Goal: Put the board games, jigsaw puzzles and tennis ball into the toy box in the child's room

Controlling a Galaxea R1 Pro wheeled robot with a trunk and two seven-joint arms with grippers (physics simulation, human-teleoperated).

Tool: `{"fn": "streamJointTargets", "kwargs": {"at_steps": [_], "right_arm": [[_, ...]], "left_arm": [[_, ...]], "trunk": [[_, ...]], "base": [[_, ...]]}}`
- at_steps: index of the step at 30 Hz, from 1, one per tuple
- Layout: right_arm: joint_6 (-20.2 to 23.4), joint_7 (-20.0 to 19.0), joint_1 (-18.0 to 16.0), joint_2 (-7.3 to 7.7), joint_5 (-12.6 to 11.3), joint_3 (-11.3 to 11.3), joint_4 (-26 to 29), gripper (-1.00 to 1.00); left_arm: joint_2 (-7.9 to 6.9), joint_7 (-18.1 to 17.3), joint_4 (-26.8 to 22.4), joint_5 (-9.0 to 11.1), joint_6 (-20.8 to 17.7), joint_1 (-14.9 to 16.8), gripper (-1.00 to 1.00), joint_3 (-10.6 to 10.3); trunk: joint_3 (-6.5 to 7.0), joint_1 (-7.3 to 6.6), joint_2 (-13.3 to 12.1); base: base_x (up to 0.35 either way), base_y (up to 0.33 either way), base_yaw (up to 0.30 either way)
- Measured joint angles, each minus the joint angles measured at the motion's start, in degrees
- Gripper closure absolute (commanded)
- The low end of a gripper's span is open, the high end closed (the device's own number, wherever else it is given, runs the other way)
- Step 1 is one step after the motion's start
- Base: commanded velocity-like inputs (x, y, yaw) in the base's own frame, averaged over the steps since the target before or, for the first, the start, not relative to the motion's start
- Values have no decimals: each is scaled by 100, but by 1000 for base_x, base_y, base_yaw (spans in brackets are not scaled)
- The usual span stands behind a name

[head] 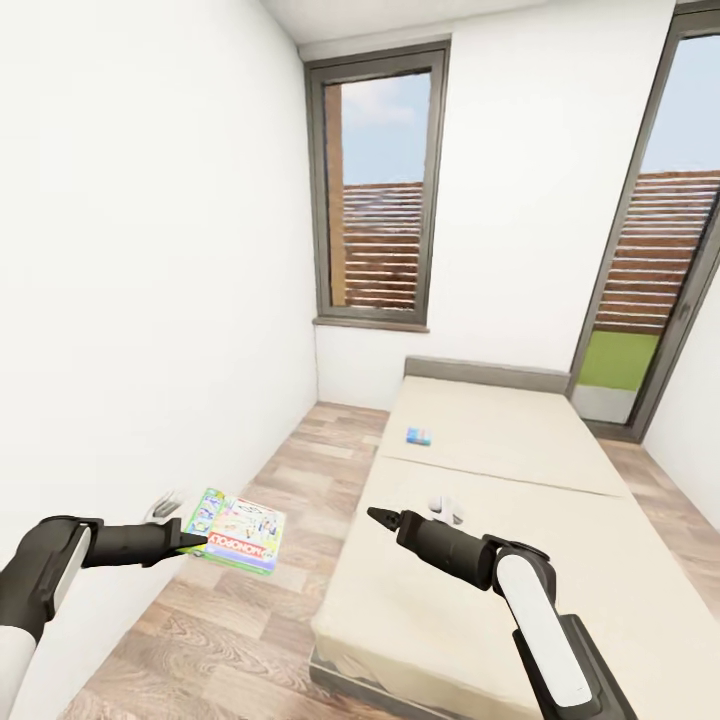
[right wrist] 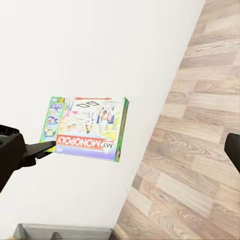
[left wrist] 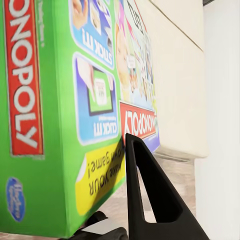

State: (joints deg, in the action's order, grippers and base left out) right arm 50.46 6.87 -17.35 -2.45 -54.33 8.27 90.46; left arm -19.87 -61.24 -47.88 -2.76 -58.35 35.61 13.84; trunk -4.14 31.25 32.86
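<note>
My left gripper [head: 186,541] is shut on the edge of a green-edged white Monopoly board game [head: 237,531], holding it flat in the air over the wood floor beside the bed. In the left wrist view the box [left wrist: 60,100] sits against a dark finger [left wrist: 145,200]. From the right wrist view the same box [right wrist: 89,128] hangs in front of the white wall. My right gripper [head: 376,516] hovers over the near left edge of the bed [head: 560,560] with nothing in it, one finger [right wrist: 233,150] at the picture's edge. A small blue board game [head: 419,436] lies on the mattress further back. The table and toy box are out of view.
The white wall [head: 130,300] stands close on my left, with a strip of plank floor [head: 270,600] between it and the bed. Two small white shapes near my right gripper are part of my own arm. Tall dark-framed windows [head: 380,190] are at the far end.
</note>
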Motion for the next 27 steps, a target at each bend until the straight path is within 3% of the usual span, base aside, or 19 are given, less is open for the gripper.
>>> {"fn": "streamJointTargets", "kwargs": {"at_steps": [13, 22, 27], "right_arm": [[-2, 0, 0, 0, 0, 0, 0, -100], [-4, 0, 0, 0, 2, 0, -4, -100], [-4, 0, -1, -1, 1, 0, -4, -100]], "left_arm": [[20, 0, 0, -1, 0, 0, 100, -6], [29, -6, -13, 6, 16, 0, 100, -1], [39, 8, -17, 5, 18, 0, 100, -8]], "trunk": [[271, -286, -523], [296, -287, -524], [308, -284, -524]], "base": [[0, 0, 278], [-8, -6, 278], [-199, -133, 278]]}}
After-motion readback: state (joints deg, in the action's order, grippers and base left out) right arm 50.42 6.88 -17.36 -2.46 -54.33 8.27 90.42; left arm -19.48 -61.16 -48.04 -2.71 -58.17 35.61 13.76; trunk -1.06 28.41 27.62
